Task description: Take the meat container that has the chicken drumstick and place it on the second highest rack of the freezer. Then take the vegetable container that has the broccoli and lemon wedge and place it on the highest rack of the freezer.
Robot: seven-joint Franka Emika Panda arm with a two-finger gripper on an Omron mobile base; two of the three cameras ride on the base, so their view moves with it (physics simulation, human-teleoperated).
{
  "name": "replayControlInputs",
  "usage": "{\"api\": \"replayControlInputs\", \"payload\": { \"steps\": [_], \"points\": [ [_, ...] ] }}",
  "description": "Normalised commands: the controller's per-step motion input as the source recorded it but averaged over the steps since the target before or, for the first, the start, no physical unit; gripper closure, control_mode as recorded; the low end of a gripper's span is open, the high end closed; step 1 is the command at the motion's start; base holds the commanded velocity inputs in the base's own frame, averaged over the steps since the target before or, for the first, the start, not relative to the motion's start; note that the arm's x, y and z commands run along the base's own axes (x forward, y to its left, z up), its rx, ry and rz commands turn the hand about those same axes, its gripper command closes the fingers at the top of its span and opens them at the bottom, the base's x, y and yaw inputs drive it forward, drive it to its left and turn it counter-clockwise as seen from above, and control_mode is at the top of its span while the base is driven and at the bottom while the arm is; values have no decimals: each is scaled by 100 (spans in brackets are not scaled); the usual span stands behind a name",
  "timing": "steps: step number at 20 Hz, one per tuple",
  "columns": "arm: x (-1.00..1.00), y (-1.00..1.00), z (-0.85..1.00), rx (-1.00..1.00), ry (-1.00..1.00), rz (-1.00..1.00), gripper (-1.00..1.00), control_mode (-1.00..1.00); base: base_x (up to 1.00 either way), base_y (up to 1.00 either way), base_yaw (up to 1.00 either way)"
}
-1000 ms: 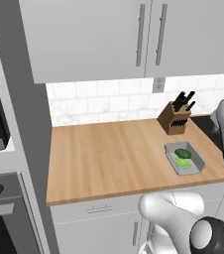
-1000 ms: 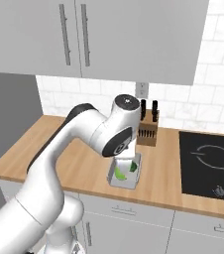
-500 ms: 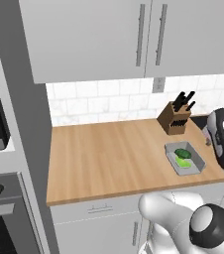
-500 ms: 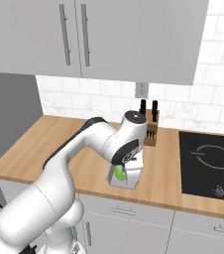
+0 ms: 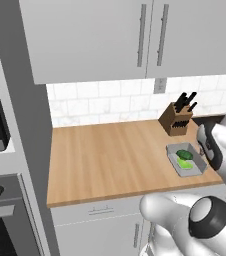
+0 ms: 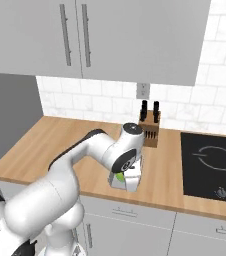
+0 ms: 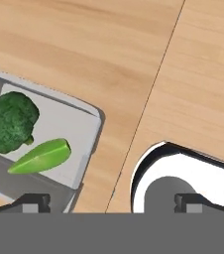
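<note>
The vegetable container is a shallow grey tray near the counter's front edge, right of centre. Inside it lie the dark green broccoli and the yellow-green lemon wedge. My gripper hangs open well above the counter's front edge and the container, one fingertip over its near rim and the other outside it. In the right base view my wrist covers most of the container, with the lemon wedge peeking out. The meat container, chicken drumstick and freezer are out of view.
A wooden knife block stands against the tiled wall behind the container. A black cooktop lies to its right. White wall cabinets hang overhead, and an oven tower borders the counter's left end.
My arm has come down from above the counter towards the vegetable container, and the hand is still well above it. The jaws stayed open.
</note>
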Motion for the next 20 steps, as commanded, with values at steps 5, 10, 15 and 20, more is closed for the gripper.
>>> {"api": "replayControlInputs", "payload": {
  "steps": [5,10,15,20],
  "points": [
    [3,0,-27,0,13,0,-100,-100,0,0,0],
    [23,0,-28,-1,8,0,-100,-100,0,0,0],
    [21,0,-13,0,9,-15,-100,-100,0,0,0],
    [25,-7,-7,7,9,-26,-100,-100,0,0,0]
  ]
}}
